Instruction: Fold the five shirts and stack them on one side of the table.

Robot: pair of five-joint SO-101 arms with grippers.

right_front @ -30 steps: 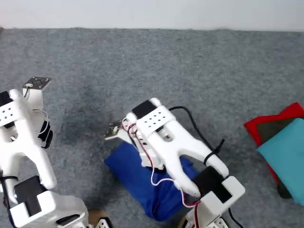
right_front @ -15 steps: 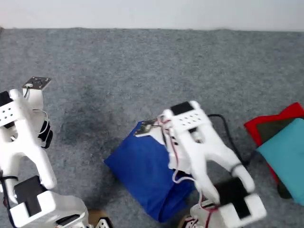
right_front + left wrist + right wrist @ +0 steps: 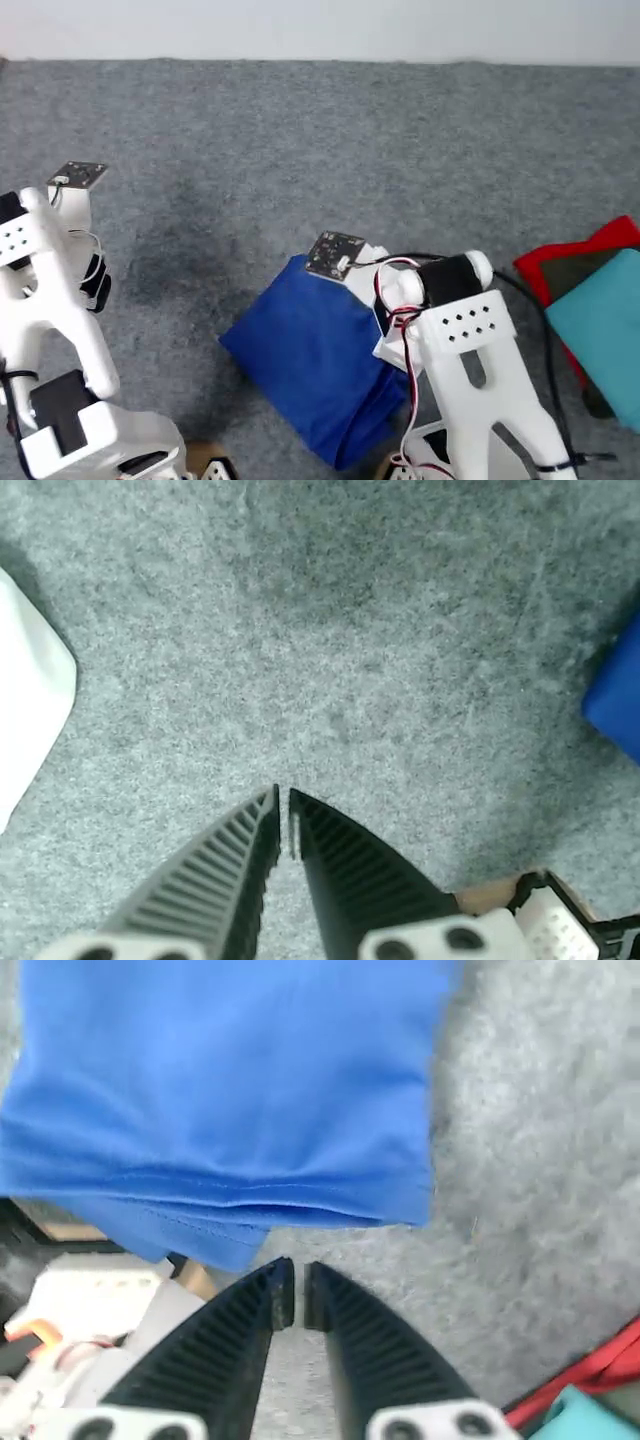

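Observation:
A folded blue shirt (image 3: 300, 350) lies on the grey felt table near the front middle, and its stitched hem edge (image 3: 230, 1090) faces my right gripper. My right gripper (image 3: 292, 1272) is shut with nothing in it. It hangs just off that hem, above bare felt. The right arm (image 3: 465, 330) stands at the shirt's right side. A red shirt (image 3: 575, 258) with a teal shirt (image 3: 605, 325) on top lies at the right edge. My left gripper (image 3: 283, 798) is shut and empty over bare felt, and the blue shirt's corner (image 3: 618, 685) lies far off to its side.
The left arm (image 3: 50, 290) stands at the front left edge. The red shirt (image 3: 600, 1375) and the teal shirt (image 3: 580, 1415) show past my right gripper. A white wall runs along the table's back edge (image 3: 320, 60). The back half of the felt is bare.
The right arm has swung from above the blue shirt to its right side, uncovering the shirt. The left arm has kept still.

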